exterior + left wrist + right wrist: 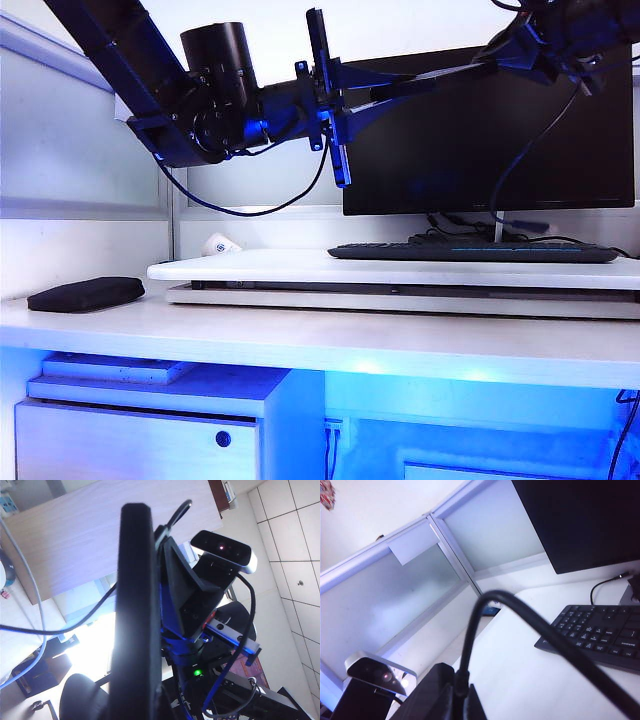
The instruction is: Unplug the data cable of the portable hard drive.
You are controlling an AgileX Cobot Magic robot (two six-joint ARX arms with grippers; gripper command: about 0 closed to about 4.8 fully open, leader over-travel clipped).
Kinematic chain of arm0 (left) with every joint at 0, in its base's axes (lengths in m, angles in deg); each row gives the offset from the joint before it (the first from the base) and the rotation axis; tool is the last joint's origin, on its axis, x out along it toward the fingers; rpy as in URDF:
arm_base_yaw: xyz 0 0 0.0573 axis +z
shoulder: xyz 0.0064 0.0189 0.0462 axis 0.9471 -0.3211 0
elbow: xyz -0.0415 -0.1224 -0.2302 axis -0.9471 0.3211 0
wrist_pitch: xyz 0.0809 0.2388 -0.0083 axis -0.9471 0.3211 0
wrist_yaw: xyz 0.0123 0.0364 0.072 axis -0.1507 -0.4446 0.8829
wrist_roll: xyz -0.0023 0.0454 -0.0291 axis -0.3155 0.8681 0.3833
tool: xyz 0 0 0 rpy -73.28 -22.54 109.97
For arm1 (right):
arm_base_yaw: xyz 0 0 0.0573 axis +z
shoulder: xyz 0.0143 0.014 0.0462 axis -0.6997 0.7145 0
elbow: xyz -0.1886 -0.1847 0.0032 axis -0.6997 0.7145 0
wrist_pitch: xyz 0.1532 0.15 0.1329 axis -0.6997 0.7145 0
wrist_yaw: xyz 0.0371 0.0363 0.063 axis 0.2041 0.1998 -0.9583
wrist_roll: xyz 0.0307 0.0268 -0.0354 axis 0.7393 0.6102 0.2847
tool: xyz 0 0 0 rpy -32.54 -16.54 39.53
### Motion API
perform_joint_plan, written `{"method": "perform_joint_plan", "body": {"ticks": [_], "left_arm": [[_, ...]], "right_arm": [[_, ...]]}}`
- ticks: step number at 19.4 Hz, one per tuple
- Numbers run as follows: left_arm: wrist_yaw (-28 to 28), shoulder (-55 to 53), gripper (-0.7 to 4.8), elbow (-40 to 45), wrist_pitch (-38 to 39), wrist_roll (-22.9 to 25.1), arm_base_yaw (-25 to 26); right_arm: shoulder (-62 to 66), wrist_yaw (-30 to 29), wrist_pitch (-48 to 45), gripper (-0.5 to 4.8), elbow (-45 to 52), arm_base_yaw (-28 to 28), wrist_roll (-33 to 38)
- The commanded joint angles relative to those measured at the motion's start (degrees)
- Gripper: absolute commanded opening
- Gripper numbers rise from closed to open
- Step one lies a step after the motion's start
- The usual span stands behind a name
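Extraction looks close, we judge: high above the tabletop point(300, 335) the left gripper point(318, 115) is clenched on what seems the portable hard drive point(135, 630), the right gripper point(352, 100) is clenched on the data cable point(520, 611), and next comes a straight pull.

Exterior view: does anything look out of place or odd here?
Yes: the portable hard drive is roughly flat in mid-air before the monitor. It is clamped by the left gripper, with the shut right gripper beside it. The data cable arcs past the right wrist camera. The desk looks orderly.
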Motion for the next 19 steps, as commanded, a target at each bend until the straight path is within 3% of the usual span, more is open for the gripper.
{"method": "perform_joint_plan", "body": {"ticks": [1, 13, 19], "left_arm": [[-0.7, 0.63, -0.06, -0.48, -1.7, 0.26, -0.22], [-3.45, 0.63, -0.06, -0.48, -1.51, -0.83, -0.22], [-3.82, 0.63, -0.06, -0.48, -1.27, -1.25, -0.2]], "right_arm": [[0.39, -0.44, -0.7, -0.01, -0.2, 0.5, -0.59], [0.52, 7.56, -2.27, -0.01, -2.47, 0.0, -2.86], [2.19, 7.5, -0.59, -0.01, -6.56, -3.21, -3.08]]}}
